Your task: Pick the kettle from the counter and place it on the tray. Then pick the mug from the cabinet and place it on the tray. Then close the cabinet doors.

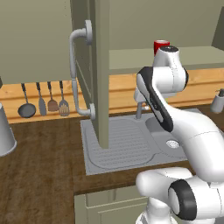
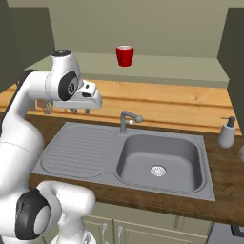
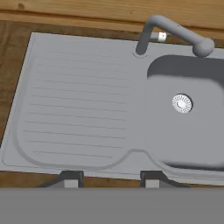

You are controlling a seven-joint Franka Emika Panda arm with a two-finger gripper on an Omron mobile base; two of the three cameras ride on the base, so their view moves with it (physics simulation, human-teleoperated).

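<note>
Dark wood-grain counter (image 2: 224,162) with inset grey steel sink (image 2: 157,164). Your small red mug (image 2: 125,55) stands upright on the pale shelf of the olive-grey wall cabinet (image 2: 190,62) (one door (image 1: 101,65) open). Two-finger gripper (image 3: 108,178) hovers over the drainboard, fingers parted, empty.

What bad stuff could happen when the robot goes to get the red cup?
1. The mug stands up on the cabinet shelf, while the tool hangs low over the sink. On the long climb, the arm might bump the shelf edge.
2. The open cabinet door juts out over the sink's draining side, beside the arm. A wide swing could knock it.
3. The mug looks small, so a crooked grab might tip it.
</note>
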